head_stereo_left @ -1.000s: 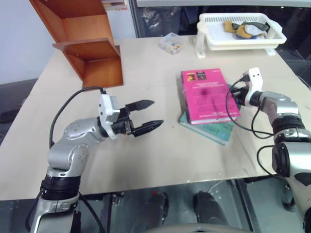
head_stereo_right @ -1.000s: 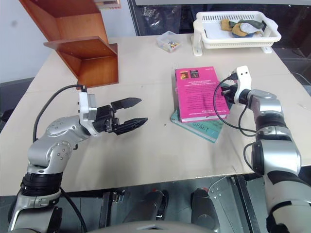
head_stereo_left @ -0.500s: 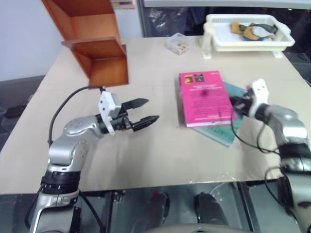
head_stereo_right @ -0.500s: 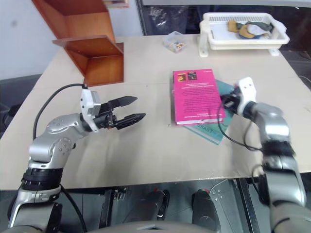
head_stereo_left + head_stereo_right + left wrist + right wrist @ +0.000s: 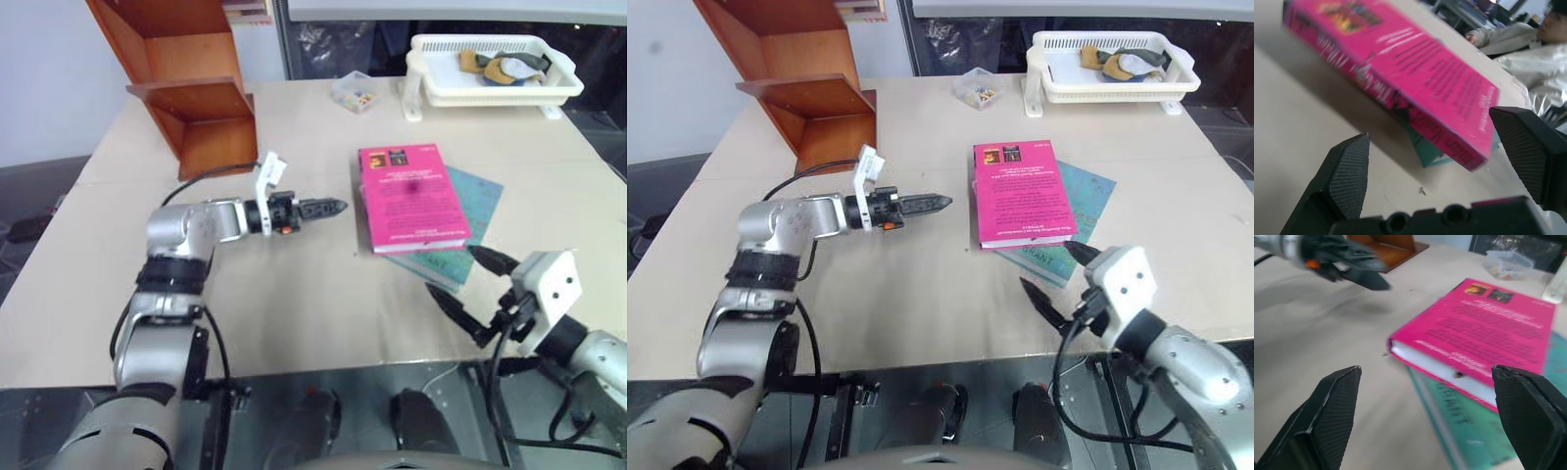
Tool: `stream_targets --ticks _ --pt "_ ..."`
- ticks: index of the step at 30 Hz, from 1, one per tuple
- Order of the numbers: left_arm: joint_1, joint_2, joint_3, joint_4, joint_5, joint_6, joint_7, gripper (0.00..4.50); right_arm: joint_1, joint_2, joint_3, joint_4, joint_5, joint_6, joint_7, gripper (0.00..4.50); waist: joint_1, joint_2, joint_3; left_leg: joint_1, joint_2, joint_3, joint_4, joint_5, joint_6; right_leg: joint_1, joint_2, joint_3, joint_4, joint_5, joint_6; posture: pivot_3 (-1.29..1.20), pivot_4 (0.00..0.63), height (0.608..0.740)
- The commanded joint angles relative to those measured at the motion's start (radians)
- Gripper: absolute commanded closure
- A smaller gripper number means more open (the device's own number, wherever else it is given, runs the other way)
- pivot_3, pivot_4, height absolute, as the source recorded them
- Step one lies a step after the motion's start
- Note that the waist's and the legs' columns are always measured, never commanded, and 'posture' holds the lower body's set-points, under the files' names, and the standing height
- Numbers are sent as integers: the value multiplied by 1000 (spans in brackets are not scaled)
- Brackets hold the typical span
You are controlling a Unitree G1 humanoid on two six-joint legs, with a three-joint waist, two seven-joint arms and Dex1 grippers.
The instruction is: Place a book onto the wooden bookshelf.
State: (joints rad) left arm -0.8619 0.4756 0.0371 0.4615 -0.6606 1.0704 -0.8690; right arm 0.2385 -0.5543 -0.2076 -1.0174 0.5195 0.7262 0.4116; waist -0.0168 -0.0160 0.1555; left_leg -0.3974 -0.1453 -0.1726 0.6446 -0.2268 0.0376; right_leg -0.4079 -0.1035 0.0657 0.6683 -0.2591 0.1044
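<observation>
Since a second ago, the right gripper [image 5: 468,286] has opened, left the book's side and pulled back toward the near table edge, jaws wide and empty, while the left gripper [image 5: 333,207] has reached close to the book's spine, also spread apart with nothing between. This thick magenta paperback lies flat on a thinner teal book [image 5: 468,227], well apart from the varnished wooden bookshelf [image 5: 186,86]. Behind the book stand a white plastic basket [image 5: 490,83] and a small clear box [image 5: 355,90].
</observation>
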Motion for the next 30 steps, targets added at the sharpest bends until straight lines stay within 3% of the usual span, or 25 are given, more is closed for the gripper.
stream_targets --ticks 1,10,14,23,30 --pt "-114 -87 64 202 1 53 67 0 47 -35 64 -30 -38 -103 -146 27 9 -1 0 -1 0 0 0 0 -1 -1 0 0 0 0 0 0 150 740" --pt "-264 -260 172 489 23 -5 170 0 196 -176 154 -30 -3 -331 -361 27 26 -4 2 -4 -1 -1 1 1 -1 -3 0 -1 -1 0 0 0 150 740" --pt "-314 -342 276 629 8 -78 279 0 213 -242 177 -30 10 -380 -449 27 32 -6 2 -4 -1 -1 1 1 -1 -2 0 -1 -1 0 0 0 150 740" --pt "-369 -396 418 777 18 -194 367 0 192 -380 211 -30 89 -419 -611 27 29 -7 3 -4 -1 -1 2 0 -1 -1 0 -1 -1 0 0 0 150 740" --pt "-367 -397 468 806 26 -223 390 3210 200 -494 218 -30 160 -472 -712 0 30 -8 3 -4 -1 -1 3 0 -1 0 0 -1 -1 0 1 0 150 740"
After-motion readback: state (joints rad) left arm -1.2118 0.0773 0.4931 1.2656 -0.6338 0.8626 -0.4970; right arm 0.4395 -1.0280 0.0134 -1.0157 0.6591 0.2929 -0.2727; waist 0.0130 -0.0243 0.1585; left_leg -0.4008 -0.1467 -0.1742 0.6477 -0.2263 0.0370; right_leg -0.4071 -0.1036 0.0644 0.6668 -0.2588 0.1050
